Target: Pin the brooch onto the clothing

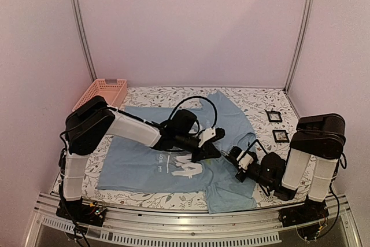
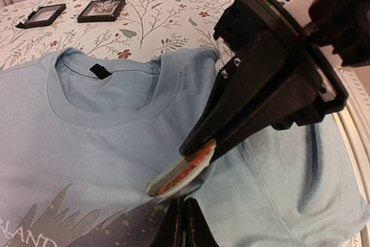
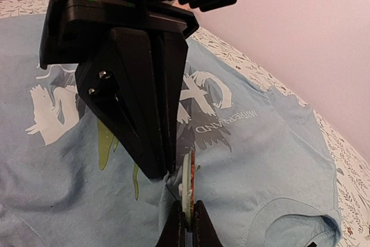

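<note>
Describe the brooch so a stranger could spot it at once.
Find the light blue T-shirt on the floral table. At the edge of its chest print, the right tool pinches the brooch. It is a tiny round orange disc, pale-rimmed, unlike the square black frames.

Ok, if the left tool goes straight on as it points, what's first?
The brooch, pinched in the right tool, sits just ahead of the left tool; contact looks near immediate, though depth is unclear.

This is looking like a robot lab cell: pinkish wall panels [image 1: 191,27] and silver metal posts [image 1: 81,27] are enclosing a floral-clothed desk [image 1: 254,99] fronted by an aluminium rail [image 1: 173,224].
</note>
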Available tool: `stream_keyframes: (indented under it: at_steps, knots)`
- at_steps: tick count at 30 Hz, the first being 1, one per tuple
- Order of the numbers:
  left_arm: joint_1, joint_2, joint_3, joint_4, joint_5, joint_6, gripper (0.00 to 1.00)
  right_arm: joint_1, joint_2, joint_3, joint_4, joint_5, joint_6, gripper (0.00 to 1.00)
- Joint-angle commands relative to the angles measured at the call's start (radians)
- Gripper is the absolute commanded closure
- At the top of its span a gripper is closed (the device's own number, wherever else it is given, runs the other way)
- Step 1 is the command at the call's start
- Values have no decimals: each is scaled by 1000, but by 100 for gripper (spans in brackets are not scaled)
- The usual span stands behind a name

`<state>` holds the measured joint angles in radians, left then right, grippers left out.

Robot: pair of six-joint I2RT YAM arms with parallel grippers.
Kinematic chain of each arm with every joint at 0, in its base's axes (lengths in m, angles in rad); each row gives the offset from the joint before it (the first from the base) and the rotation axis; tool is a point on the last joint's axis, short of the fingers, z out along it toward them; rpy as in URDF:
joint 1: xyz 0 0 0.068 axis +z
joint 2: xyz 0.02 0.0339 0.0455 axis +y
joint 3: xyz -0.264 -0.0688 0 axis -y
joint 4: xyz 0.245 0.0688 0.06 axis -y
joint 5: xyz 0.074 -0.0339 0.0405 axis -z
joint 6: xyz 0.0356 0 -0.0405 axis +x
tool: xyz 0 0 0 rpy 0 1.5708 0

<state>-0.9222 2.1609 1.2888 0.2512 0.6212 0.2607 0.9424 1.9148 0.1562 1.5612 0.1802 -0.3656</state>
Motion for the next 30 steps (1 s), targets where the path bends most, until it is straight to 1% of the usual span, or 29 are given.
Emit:
stream_keyframes:
  at_steps: [1, 4, 10, 14, 21, 30]
  knots:
    - [9, 17, -5, 43, 0, -13, 96, 9, -49, 3, 63, -40, 46, 100]
    - [9, 17, -5, 51, 3, -22, 96, 9, -57, 15, 39, -50, 56, 100]
    - [9, 17, -9, 74, 5, -33, 96, 9, -34, 13, 71, -48, 58, 100]
    - [7, 25, -10, 85, 11, -41, 96, 10, -35, 22, 68, -74, 65, 100]
    - [-3, 27, -27, 138, 8, -74, 95, 9, -15, 33, 94, -74, 80, 100]
    - [-5, -8, -87, 190, -14, -104, 92, 9, -17, 36, 93, -75, 85, 100]
